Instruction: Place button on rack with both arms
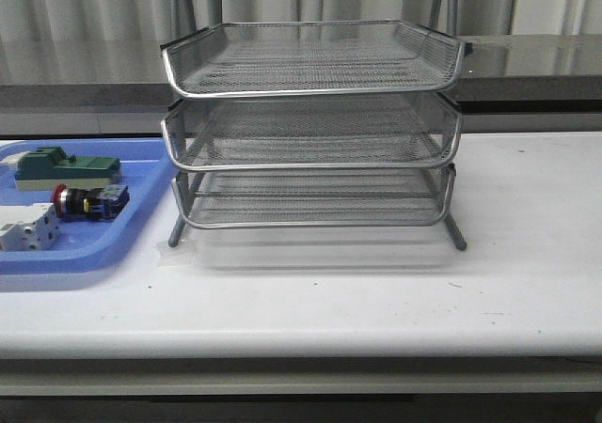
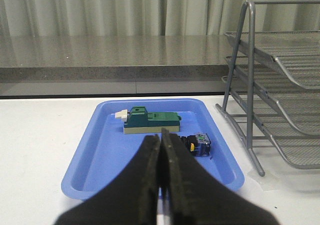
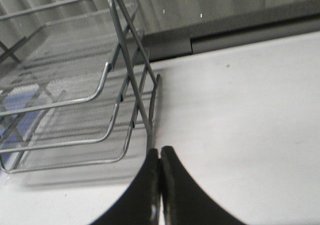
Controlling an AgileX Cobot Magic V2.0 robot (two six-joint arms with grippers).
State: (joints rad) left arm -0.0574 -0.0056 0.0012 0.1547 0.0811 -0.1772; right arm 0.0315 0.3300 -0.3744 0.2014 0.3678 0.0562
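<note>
**Button waits in the blue tray; both claws pressed together and empty**

At the far left of the white table (image 1: pixel 376 291) I see a flat blue plastic tray (image 1: pixel 103 249). It holds three parts: a green block (image 1: pixel 66 166) at the back, a white terminal block (image 1: pixel 26 228) at the front, and between them the small push-button with a red mushroom head, silver collar and black body (image 1: pixel 87 200). The button lies on its side, red head pointing left, close to the tray's right rim.

My left gripper (image 2: pixel 161 185) hangs above the near end of that tray, its two black fingers pressed together with nothing between them. In its wrist view the button's blue and yellow rear block (image 2: pixel 197 145) peeks out just beyond the fingers.

To the right of the tray stands the three-tier silver wire-mesh rack (image 1: pixel 310 127), all tiers empty.

Furthest right, my right gripper (image 3: pixel 160 185) is pressed together too and empty, hovering over bare table beside the rack's frame.

I judge the button light, rigid and sturdy, though the rounded head looks slippery. I would grip across the squarish black body, where flat sides give the fingers purchase.
</note>
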